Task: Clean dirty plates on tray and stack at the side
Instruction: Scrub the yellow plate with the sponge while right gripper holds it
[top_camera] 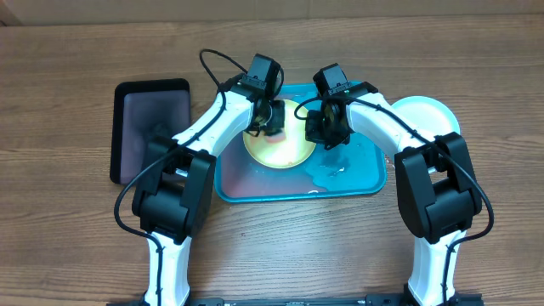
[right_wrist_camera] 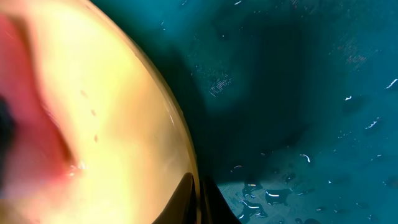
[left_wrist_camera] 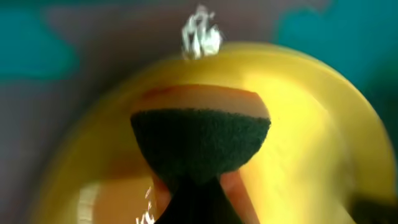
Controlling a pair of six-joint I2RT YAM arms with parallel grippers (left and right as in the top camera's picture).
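The round lime-green plastic plate (top_camera: 286, 149) lies on the large turquoise rectangular plastic tray (top_camera: 357, 183). The left gripper (top_camera: 270, 121), above the plate, is clamped on a green-faced sponge (left_wrist_camera: 199, 140) that touches it. The right gripper (right_wrist_camera: 198, 200) pinches the plate's right rim.

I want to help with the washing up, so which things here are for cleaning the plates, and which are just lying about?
For the job:
turquoise tray
yellow-green plate on it
pale plate beside the tray
sponge, squeezed in the left pincer
right pincer, pinching the yellow-green plate's rim

Just lying about:
black tray
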